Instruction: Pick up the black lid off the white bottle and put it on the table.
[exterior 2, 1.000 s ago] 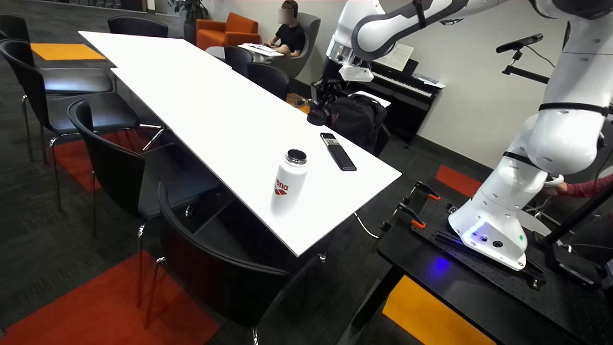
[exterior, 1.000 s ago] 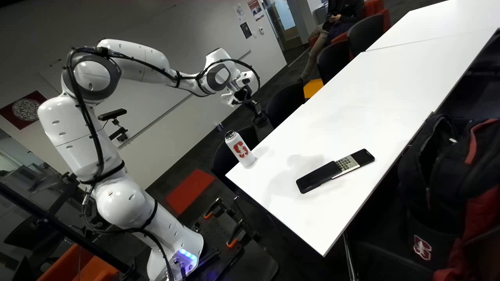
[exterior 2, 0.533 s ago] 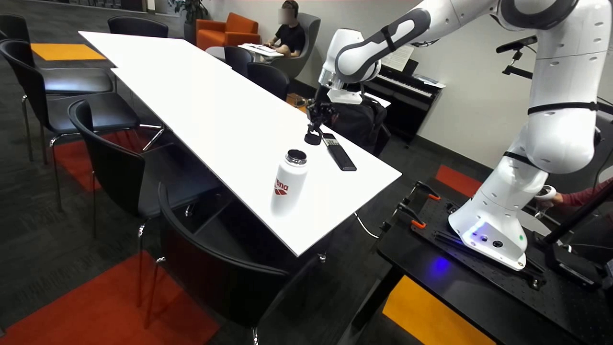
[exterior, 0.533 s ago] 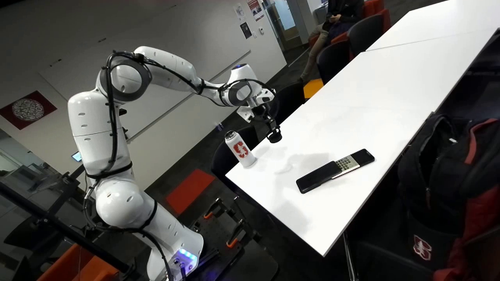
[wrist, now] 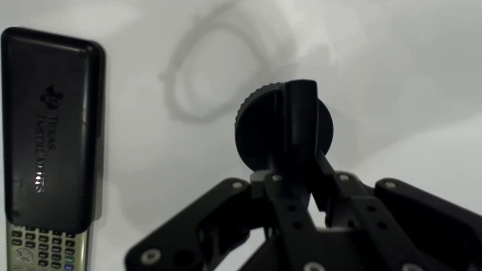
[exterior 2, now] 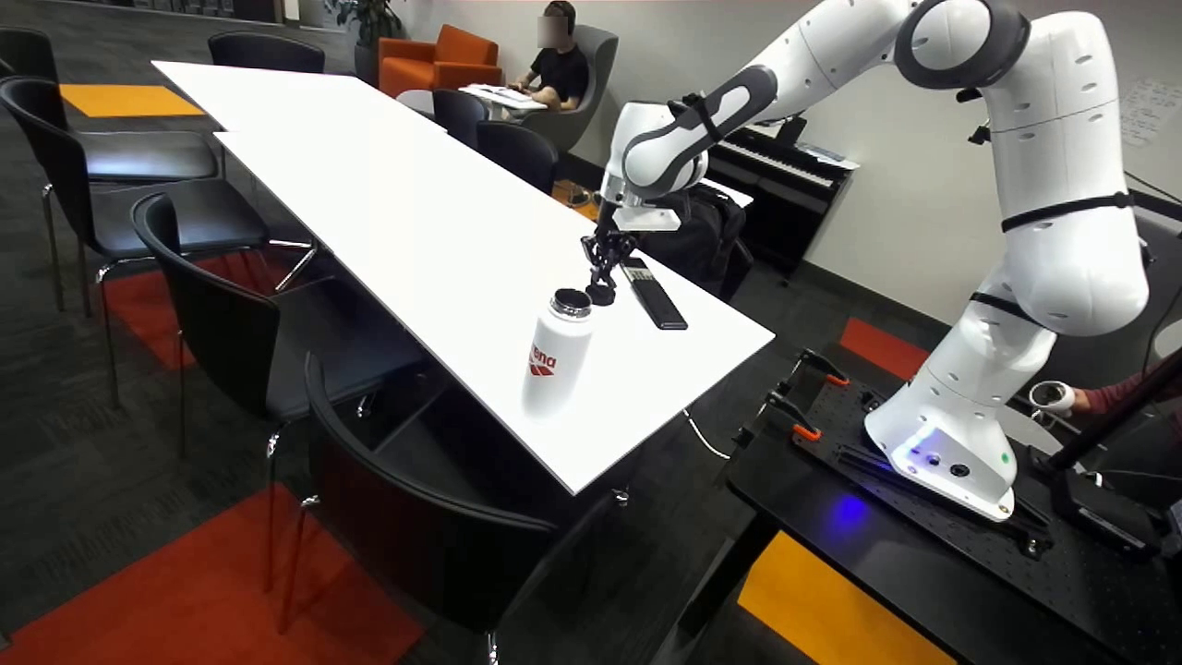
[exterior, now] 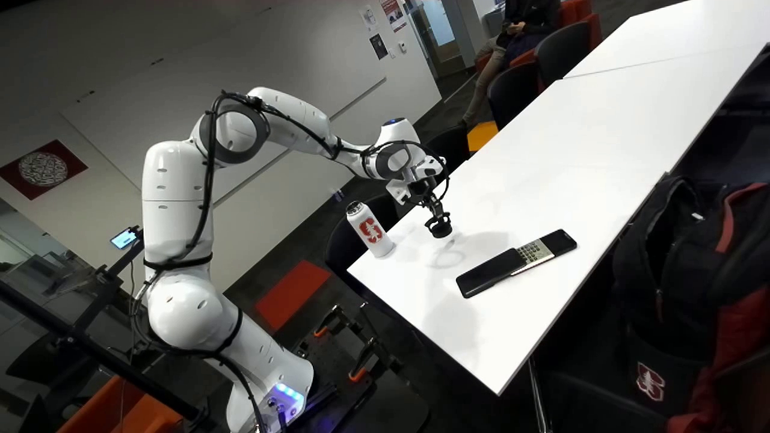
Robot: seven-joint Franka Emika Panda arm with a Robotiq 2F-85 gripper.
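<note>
Black lid (wrist: 257,130), black gripper (wrist: 295,168), boundary unclear.

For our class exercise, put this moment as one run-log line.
gripper: closed on black lid | lid: above table, not yet set down | bottle: upright, open | calculator: lying on table

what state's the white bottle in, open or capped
Open: in an exterior view, the white bottle shows a bare mouth; the jaws hold the black lid.
</note>
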